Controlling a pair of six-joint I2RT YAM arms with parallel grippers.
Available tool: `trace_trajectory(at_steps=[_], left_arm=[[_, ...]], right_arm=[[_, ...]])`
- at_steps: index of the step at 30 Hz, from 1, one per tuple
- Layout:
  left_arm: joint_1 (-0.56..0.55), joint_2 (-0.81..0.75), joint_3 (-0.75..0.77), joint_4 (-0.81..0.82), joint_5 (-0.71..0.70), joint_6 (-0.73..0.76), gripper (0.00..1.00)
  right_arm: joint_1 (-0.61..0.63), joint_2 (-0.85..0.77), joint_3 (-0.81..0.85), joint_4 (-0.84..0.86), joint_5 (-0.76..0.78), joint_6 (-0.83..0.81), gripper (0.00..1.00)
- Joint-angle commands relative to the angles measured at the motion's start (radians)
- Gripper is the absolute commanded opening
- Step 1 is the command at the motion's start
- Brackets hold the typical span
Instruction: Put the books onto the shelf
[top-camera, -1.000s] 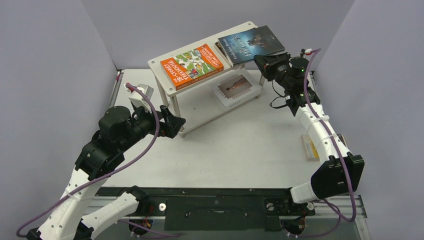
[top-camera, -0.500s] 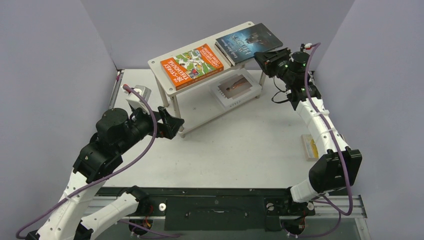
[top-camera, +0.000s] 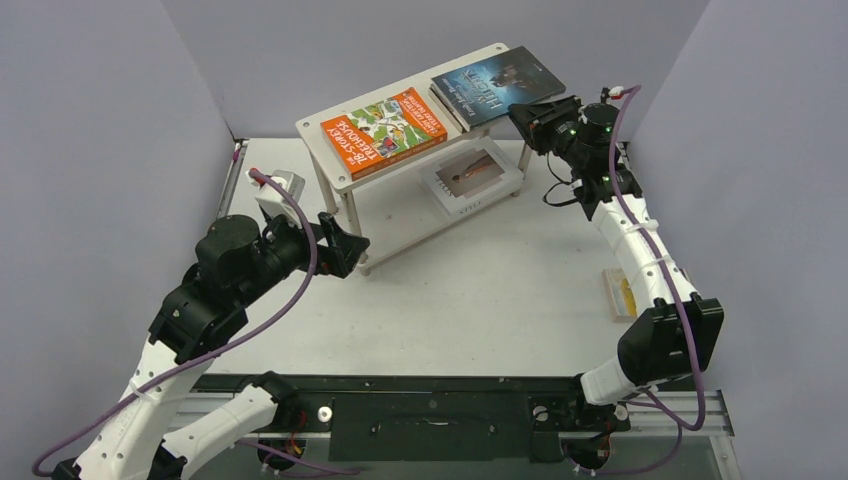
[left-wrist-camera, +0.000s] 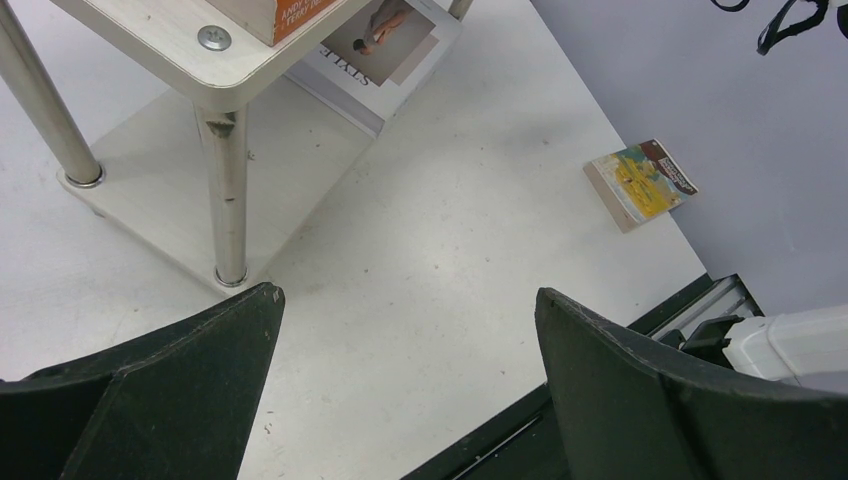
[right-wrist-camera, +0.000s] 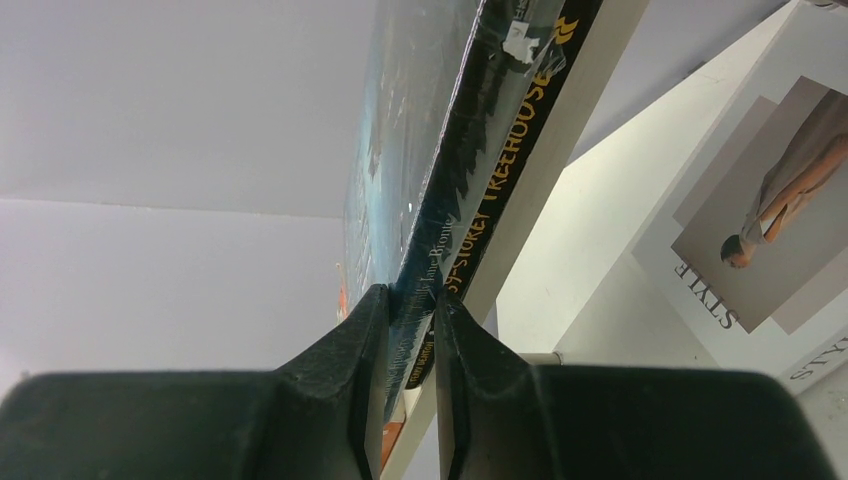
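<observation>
The white two-tier shelf stands at the back. An orange book lies on the left of its top board. At the right end, a dark blue-grey book rests on a black comic book whose yellow-lettered spine shows beneath it. My right gripper is shut on the dark blue-grey book's near edge. A white book lies on the lower board. A yellow-teal book lies on the table at the right. My left gripper hangs open and empty by the shelf's front leg.
Grey walls close in the table at the left, back and right. The yellow-teal book lies close against the right wall. The dark rail with the arm bases runs along the near edge.
My right gripper shifted the dark blue-grey book a little, and it lies flat on the black book. The left arm shifted only slightly.
</observation>
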Motion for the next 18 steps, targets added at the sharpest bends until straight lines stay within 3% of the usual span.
trace_trajectory(at_steps=[1,14,15,17,18], left_arm=[[0.004,-0.004,0.004,0.049,-0.009,0.011,0.96],[0.004,-0.002,0.005,0.050,-0.007,0.008,0.96],[0.004,-0.001,0.005,0.052,-0.007,0.008,0.96],[0.004,0.003,0.005,0.054,-0.005,0.008,0.96],[0.004,0.004,0.005,0.055,-0.002,0.008,0.96]], right_arm=[[0.009,0.016,0.050,0.101,-0.012,-0.014,0.00],[0.023,0.006,0.028,0.135,0.002,0.015,0.00],[0.023,0.002,0.015,0.146,0.002,0.016,0.03],[0.023,-0.013,-0.005,0.159,0.003,0.014,0.23],[0.024,-0.023,-0.015,0.173,0.000,0.006,0.27]])
